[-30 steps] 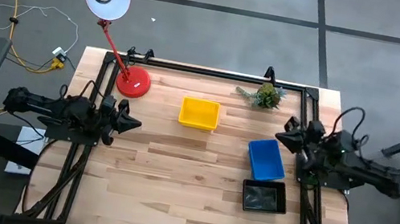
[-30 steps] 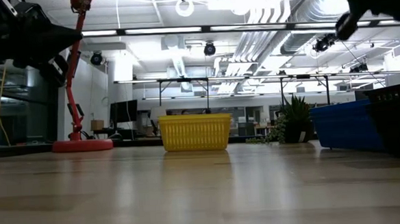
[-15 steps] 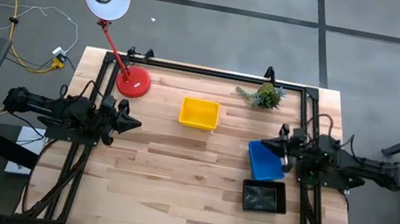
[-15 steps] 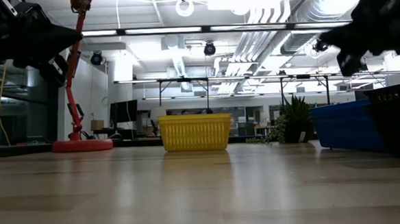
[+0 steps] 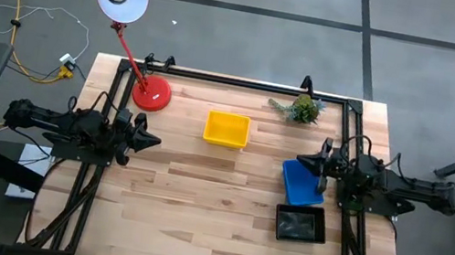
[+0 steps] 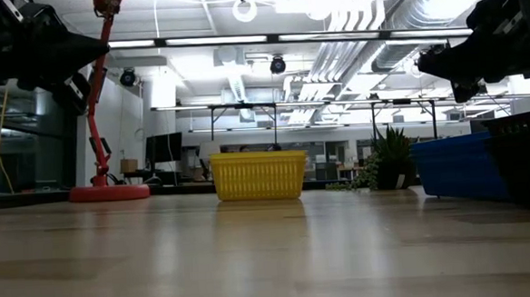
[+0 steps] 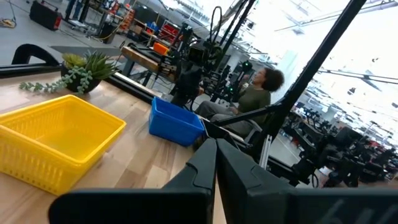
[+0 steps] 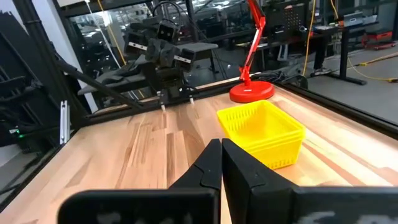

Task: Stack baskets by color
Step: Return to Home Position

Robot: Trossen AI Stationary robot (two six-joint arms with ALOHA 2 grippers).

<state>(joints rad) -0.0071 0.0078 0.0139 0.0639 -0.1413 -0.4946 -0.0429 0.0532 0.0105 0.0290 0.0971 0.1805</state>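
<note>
Three basket stacks counted, one per colour. Nearest: black stack (image 5: 300, 223). Next: blue stack (image 5: 299, 188), with my right pincer (image 5: 301, 162) raised above its far end, fingers pressed together, empty. Farthest: yellow stack (image 5: 226, 129), well apart from my left pincer (image 5: 153, 141) (likewise pinched closed).

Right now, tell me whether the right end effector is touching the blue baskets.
Apart. The low view shows the right end effector raised above the blue baskets, with a clear gap between them.
</note>
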